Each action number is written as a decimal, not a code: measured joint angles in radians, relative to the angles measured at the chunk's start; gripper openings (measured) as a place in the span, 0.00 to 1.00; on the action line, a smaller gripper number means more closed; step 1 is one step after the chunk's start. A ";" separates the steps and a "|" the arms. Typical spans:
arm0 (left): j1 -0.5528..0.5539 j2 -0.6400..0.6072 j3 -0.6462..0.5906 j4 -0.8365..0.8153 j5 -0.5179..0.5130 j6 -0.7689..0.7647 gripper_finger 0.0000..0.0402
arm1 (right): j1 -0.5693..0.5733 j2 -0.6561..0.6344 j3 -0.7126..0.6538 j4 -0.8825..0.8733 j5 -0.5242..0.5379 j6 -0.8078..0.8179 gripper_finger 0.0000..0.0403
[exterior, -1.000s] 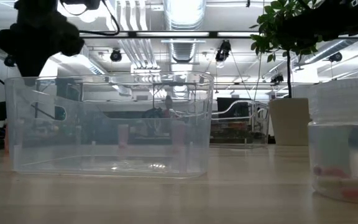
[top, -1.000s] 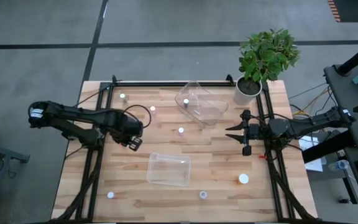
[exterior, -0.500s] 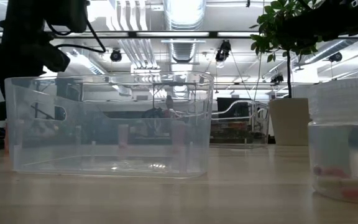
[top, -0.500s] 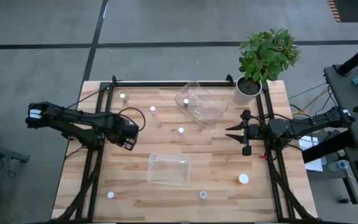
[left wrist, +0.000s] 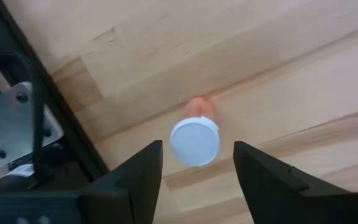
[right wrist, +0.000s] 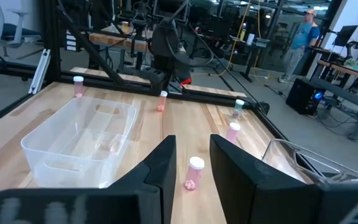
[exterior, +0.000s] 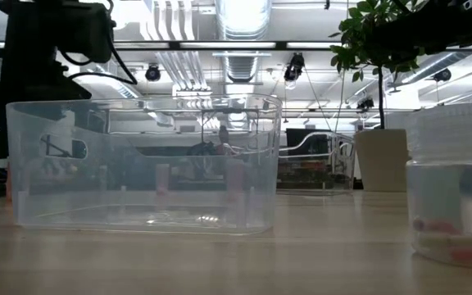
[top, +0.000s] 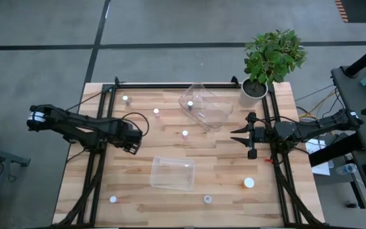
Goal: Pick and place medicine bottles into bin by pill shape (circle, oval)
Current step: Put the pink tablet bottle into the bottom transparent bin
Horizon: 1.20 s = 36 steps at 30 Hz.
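One upright white-capped bottle (left wrist: 194,138) stands directly below the left hand (left wrist: 196,163), framed between its open fingers, nearer than the open, waiting right hand (top: 239,136).

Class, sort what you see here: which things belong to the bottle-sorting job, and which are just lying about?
Job: small medicine bottles, near clear bin, far tilted clear bin, left gripper open over a white-capped bottle, right gripper waiting.
Not the job: potted plant, person.

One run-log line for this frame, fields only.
left end effector: open above pinkish white-capped bottle, ungrasped | right end effector: open, waiting at right edge | bins: near bin, far bin
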 joint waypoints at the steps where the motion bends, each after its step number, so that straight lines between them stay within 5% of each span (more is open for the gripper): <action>1: 0.000 0.000 -0.007 0.016 -0.001 -0.001 0.45 | 0.000 0.000 0.000 0.000 0.000 0.000 0.23; 12: 0.000 0.005 -0.029 0.027 -0.021 -0.024 0.44 | 0.000 0.000 0.000 0.000 0.000 0.000 0.23; 25: 0.000 0.004 -0.046 0.026 -0.021 -0.024 0.22 | 0.000 0.000 0.000 0.000 0.000 0.000 0.23; 36: -0.001 0.006 0.145 0.018 -0.024 0.024 0.24 | 0.000 0.000 0.000 0.000 0.000 0.001 0.23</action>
